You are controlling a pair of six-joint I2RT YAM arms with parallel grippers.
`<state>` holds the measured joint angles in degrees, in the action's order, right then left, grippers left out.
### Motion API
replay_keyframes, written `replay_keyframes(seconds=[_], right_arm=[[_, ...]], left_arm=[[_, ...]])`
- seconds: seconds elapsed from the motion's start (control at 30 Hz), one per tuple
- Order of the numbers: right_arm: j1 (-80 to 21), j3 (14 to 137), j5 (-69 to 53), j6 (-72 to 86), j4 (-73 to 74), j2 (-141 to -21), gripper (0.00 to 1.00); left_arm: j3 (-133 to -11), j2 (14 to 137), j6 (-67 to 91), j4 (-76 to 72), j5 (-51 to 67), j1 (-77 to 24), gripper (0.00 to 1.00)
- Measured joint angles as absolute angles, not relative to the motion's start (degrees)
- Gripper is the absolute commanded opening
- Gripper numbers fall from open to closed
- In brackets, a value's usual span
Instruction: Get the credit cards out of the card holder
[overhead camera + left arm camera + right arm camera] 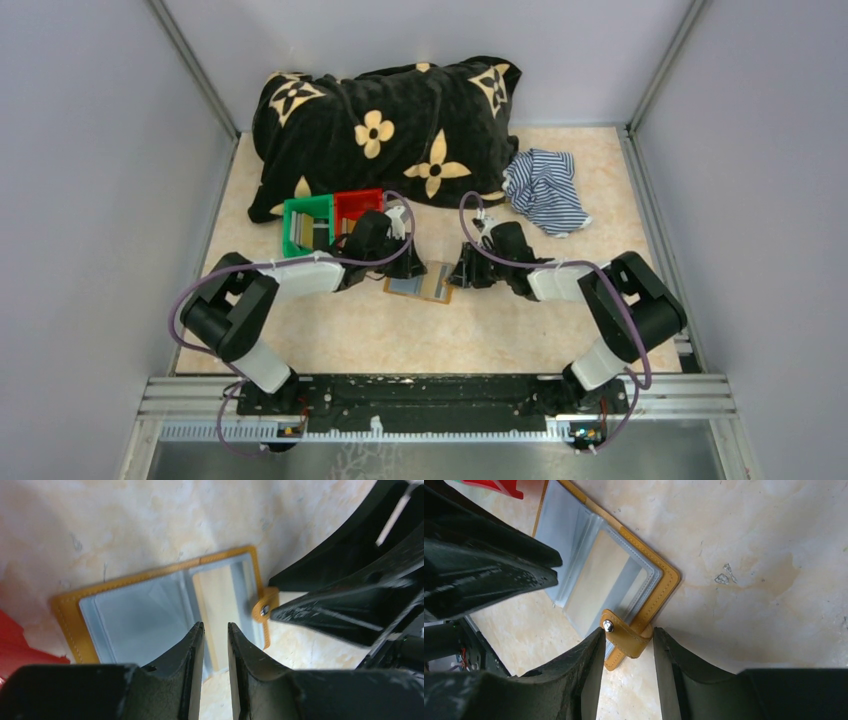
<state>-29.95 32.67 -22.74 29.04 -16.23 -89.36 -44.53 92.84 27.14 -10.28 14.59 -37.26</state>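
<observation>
The jaws of the right arm (558, 280) stand partly open astride the snap tab (264, 606) of the open card holder (663, 582); I cannot tell whether they pinch it. The jaws of the left arm (300, 275) are a narrow slit apart and hold nothing, their tips down over the holder's grey-blue panel beside a yellowish card (596, 577) in its pocket. The holder lies flat mid-desk (400, 335), near the green bin (300, 215) and red bin (358, 203), with both forearms reaching inward low and the wrists bent down, facing across it.
</observation>
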Motion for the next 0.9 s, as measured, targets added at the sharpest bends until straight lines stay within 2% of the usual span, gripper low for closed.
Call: replay_keyframes(seconds=[0.13,0.2,0.23,0.37,0.6,0.73,0.9], right_arm=[[-29.95,32.69,-22.63,29.15,-17.23,-89.97,0.32],[-29.95,32.77,-22.37,29.17,-17.52,-90.37,0.07],[-29.98,32.8,-22.13,28.97,-17.56,-90.52,0.0],[-30.22,32.75,-19.86,29.61,-16.25,-89.71,0.0],[-34.89,36.27,-13.58,26.33,-10.7,-81.73,0.01],[-35.42,38.09,-12.91,26.06,-10.09,-82.28,0.26],[-35.48,38.65,-11.92,26.15,-8.8,-83.15,0.34]], left_arm=[[-41.34,93.14,27.18,-10.2,14.66,-37.26,0.29],[-40.6,93.58,27.24,-10.37,14.74,-37.26,0.29],[-40.56,93.65,27.27,-10.52,14.83,-37.26,0.29],[-40.16,93.65,27.42,-11.25,14.66,-37.26,0.28],[-39.18,94.13,28.86,-13.93,15.11,-37.26,0.28],[-38.5,94.24,29.76,-15.59,15.51,-37.26,0.28],[-37.89,94.24,30.24,-16.84,15.86,-37.26,0.27]])
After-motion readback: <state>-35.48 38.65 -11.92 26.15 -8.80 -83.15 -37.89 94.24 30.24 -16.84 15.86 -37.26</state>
